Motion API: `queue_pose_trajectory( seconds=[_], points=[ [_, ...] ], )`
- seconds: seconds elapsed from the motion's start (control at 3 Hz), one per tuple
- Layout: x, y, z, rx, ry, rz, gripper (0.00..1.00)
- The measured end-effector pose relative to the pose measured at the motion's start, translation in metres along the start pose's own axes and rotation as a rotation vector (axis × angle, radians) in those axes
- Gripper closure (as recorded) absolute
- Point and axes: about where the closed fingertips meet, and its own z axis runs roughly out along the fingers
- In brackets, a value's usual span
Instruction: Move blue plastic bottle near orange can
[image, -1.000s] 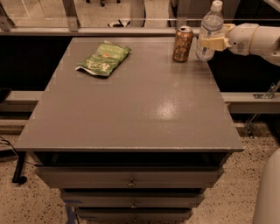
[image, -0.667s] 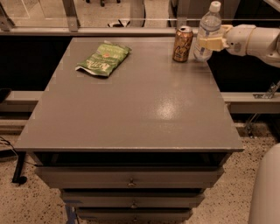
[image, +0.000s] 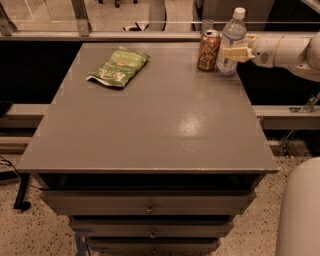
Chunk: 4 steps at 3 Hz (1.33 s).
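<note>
While my hand (image: 229, 52) is reaching in from the right over the far right corner of the grey worktop (image: 165, 125), it is clasping the tall clear plastic bottle with the blue-and-white label and white cap (image: 233, 34) around its middle, with the fingers closed on it. The bottle is standing upright, its long axis vertical. I cannot tell whether its base is resting on the worktop or hanging just above it. The small orange-brown metal can (image: 208, 50) is standing upright just to the left of the bottle, nearly touching it, so the can is lying on the side of the bottle away from my wrist. I am judging the placing as nearly done. What is coming is letting go and drawing back to the right, taking care not to tip the bottle leftward into the can. The flat green snack bag (image: 119, 67) is lying well apart at the far left.
</note>
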Motion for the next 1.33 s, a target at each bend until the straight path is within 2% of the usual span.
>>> queue_pose_trajectory(
  seconds=[0.33, 1.33],
  points=[
    [0.0054, -0.0007, 0.0033, -0.003, 0.019, 0.014, 0.84],
    [0.0023, -0.0012, 0.0028, -0.003, 0.020, 0.015, 0.13]
  ],
)
